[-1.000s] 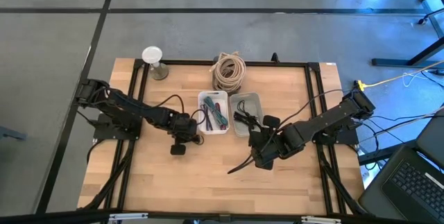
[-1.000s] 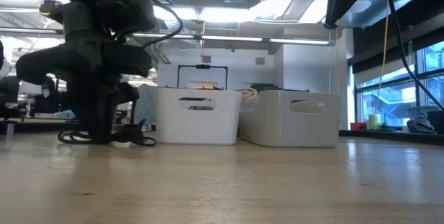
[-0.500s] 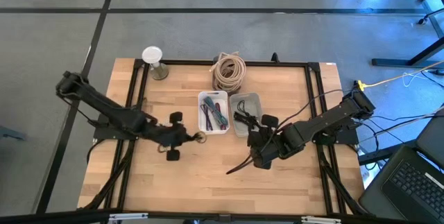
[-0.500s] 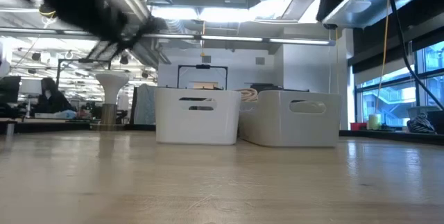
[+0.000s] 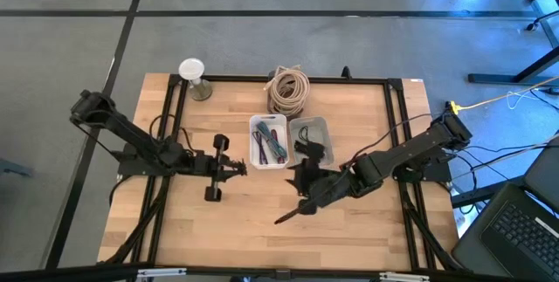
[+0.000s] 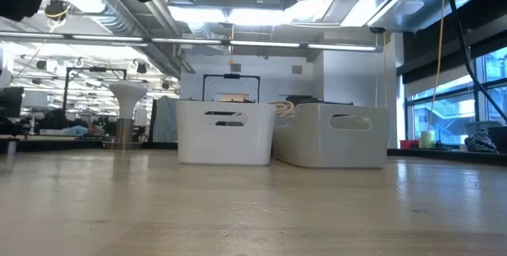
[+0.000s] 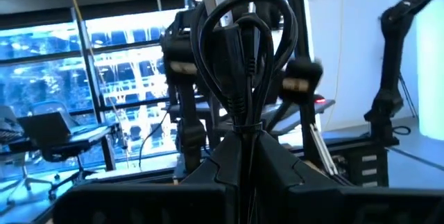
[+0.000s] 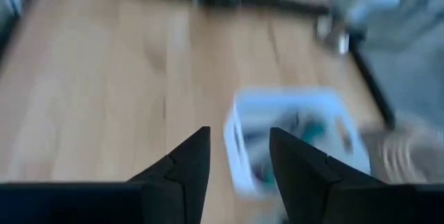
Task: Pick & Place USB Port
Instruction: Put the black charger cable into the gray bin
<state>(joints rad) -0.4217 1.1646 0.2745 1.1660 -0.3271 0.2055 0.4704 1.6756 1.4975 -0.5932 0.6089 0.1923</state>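
the step in hand looks like the carry: the left gripper point(image 7: 244, 137) is clamped on a looped black usb cable point(image 7: 239, 50), its silver plug showing at the top of the loop, lifted clear of the wooden table point(image 5: 262, 221). in the high view that gripper point(image 5: 234, 168) sits at about 9 o'clock from the left white bin point(image 5: 268, 141), near it but apart. the bin already holds coloured cables, and the grey bin point(image 5: 312, 134) stands just beside it at 3 o'clock.

the next move, as i judge it, calls for bringing the right gripper to the left one to take over the cable.

the right gripper point(image 8: 237, 156) hangs over the table at about 6 o'clock from the grey bin, fingers apart, holding nothing. a coil of beige rope point(image 5: 288, 90) lies at 12 o'clock from the bins.
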